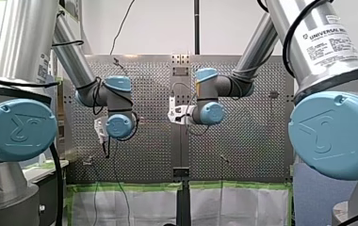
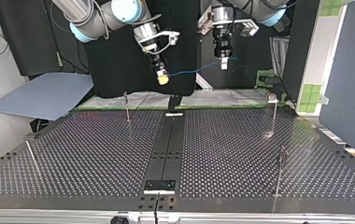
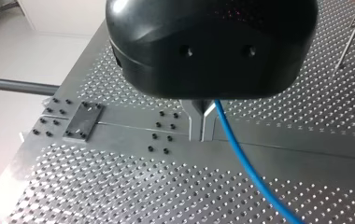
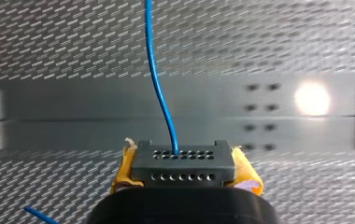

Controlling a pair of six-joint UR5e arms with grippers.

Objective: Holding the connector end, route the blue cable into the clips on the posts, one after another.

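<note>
Right tool: my right tool point(image 2: 163, 78) is clamped on the connector point(image 4: 183, 163). A yellow pad point(image 4: 246, 173) presses each flank of the dark block.
Left tool: my left tool point(image 3: 201, 123) has its metal fingers drawn nearly together. The blue cable point(image 3: 245, 168) comes out right beside them, and I judge it pinched there, though the contact itself is hidden.
Cable location: it is off the counter point(image 2: 96, 154), hanging in the air between the two tools above the counter's far edge in the top view. It is in no clip.
Long axis: it runs across the top view, from the connector at centre-left, rising slightly toward my left tool at centre-right. A short tail sticks out past that tool.
Posts: all stand below the cable and nearer the top view's camera.
Nearest to connector: the thin post point(image 2: 127, 106), down and to the view's left of my right tool.
Nearest to left tool: the post point(image 2: 274, 112) carrying a pale clip point(image 2: 272, 98), down and to the view's right.
Other posts: one point(image 2: 280, 170) at the right foreground and one point(image 2: 31, 156) at the left foreground, both well apart from the tools.
Judgement: no routing has been done. The next move means dropping the span down and toward the camera until it meets a clip.
Risk: the span has little sag to spare.
</note>
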